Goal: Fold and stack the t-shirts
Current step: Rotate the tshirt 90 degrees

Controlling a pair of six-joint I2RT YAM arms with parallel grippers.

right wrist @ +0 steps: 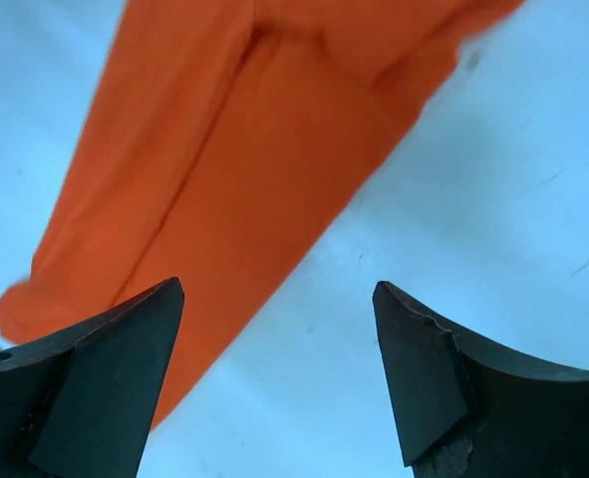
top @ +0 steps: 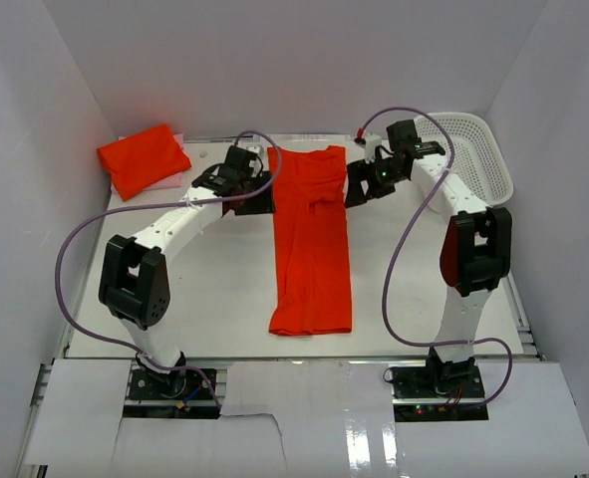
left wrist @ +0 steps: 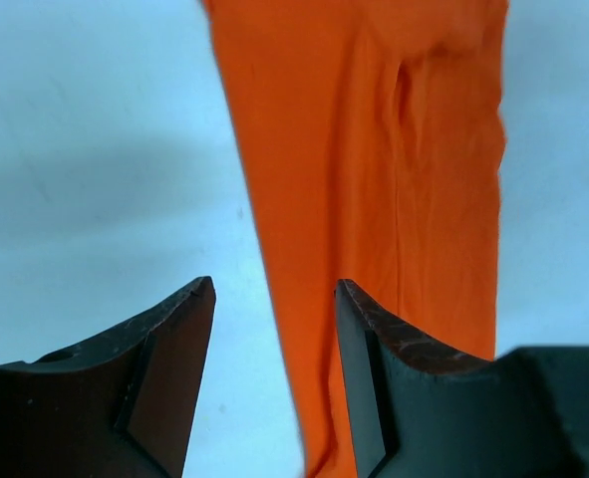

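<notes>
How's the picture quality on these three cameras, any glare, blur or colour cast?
Top external: evenly lit and sharp, glare on the glossy near panel. Left wrist: the t-shirt looks slightly soft, table tinted blue. Right wrist: same blue cast, fingers dark.

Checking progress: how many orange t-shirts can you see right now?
2. A folded t-shirt sits in the far-left corner; a long t-shirt lies mid-table. The basket holds none.
</notes>
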